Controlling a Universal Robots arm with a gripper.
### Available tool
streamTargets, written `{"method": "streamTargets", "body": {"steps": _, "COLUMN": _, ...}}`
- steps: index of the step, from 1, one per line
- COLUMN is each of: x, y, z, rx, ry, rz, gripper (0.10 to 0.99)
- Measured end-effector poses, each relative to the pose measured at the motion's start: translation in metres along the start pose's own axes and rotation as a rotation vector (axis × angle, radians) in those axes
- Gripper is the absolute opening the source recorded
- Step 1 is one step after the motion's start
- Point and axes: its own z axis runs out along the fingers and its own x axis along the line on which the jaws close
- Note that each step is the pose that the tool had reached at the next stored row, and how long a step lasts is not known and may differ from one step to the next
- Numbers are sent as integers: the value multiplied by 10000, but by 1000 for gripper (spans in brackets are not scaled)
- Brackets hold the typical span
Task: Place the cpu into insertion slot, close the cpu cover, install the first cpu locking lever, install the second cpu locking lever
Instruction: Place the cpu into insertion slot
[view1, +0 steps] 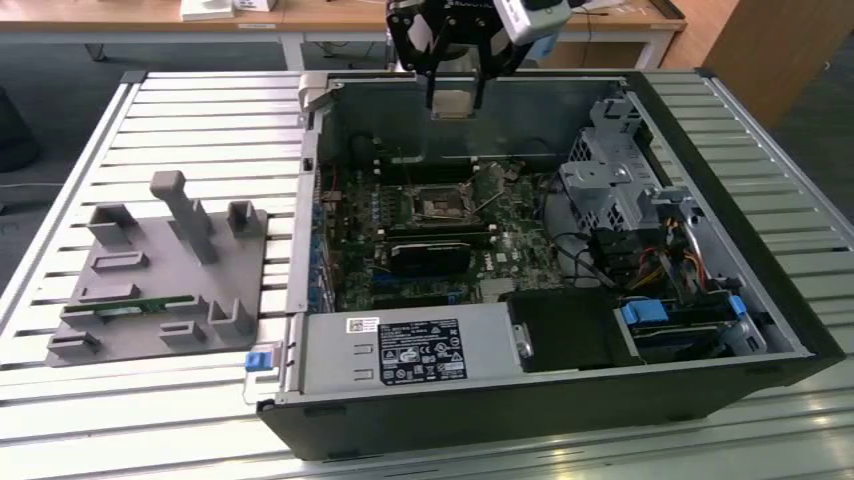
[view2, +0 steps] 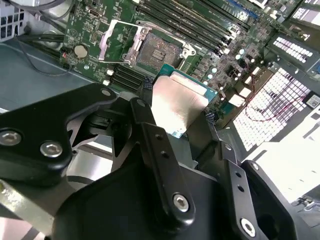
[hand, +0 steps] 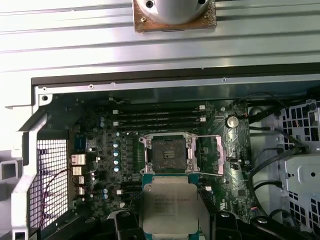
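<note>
My gripper (view1: 454, 106) hangs above the open computer case, shut on the cpu (view1: 454, 98). In both wrist views the cpu (view2: 178, 102) (hand: 170, 205) is a silvery square chip on a green base, pinched at two opposite edges by my black fingers (view2: 146, 86). It floats well above the board and off to one side of the insertion slot (hand: 167, 154) (view2: 159, 52) (view1: 441, 203), whose dark centre lies bare. The cpu cover (hand: 210, 155) (view2: 116, 42) is swung open beside the slot as a thin silver frame.
Long black memory slots (hand: 160, 117) run beside the socket. A black card (view1: 434, 255), a power supply (view1: 400, 352) and a metal drive cage (view1: 614, 190) crowd the case. On the exterior view's left, a grey fixture plate (view1: 160, 280) stands on the slatted table.
</note>
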Motion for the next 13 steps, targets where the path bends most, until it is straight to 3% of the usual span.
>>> {"method": "streamTargets", "body": {"steps": 13, "x": 0, "y": -1, "z": 4, "rx": -13, "ry": -75, "rz": 845, "gripper": 525}}
